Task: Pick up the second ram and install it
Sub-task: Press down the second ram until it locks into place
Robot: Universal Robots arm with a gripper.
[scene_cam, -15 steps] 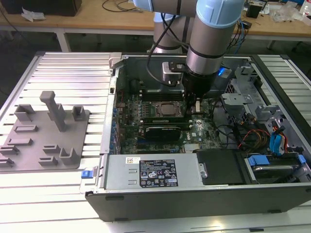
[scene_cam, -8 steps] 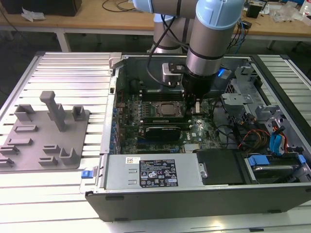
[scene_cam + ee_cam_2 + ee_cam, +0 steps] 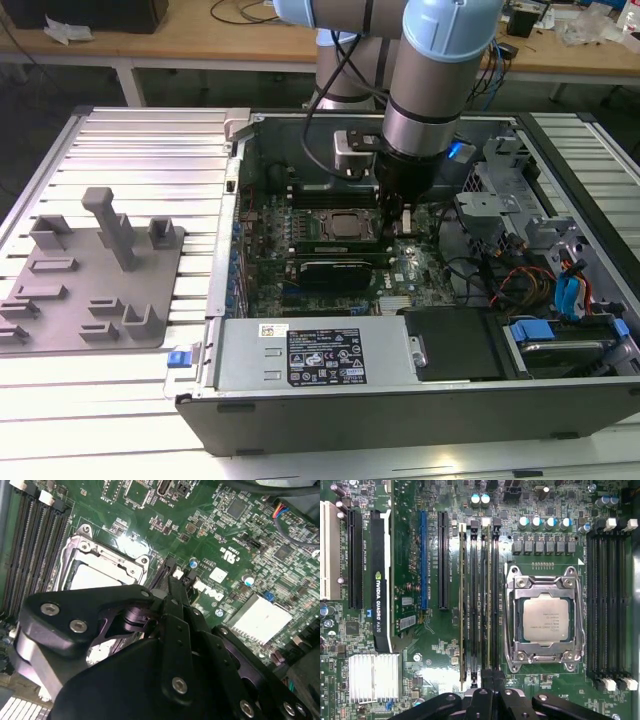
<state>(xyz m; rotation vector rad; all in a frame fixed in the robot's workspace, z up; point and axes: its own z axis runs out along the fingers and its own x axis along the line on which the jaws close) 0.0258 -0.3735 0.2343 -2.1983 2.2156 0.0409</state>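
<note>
In the first wrist view the second ram [image 3: 483, 600] shows edge-on as a thin green strip. It lies along one of the long black slots beside the processor socket [image 3: 542, 620]. My gripper [image 3: 487, 680] is at one end of that strip with its black fingers drawn close together on it. In the second wrist view the gripper [image 3: 174, 582] narrows to a point just above the slot latches. The exterior view has the gripper [image 3: 398, 225] reaching straight down into the open computer case [image 3: 230, 300], right of the socket [image 3: 345, 225].
Another stick [image 3: 462, 605] sits in a neighbouring slot. A black graphics card [image 3: 380, 580] and a finned heatsink [image 3: 374, 677] lie further along the board. A grey fixture plate [image 3: 95, 270] rests at the exterior view's left. The power supply [image 3: 315, 355], drive cage and cables crowd the case.
</note>
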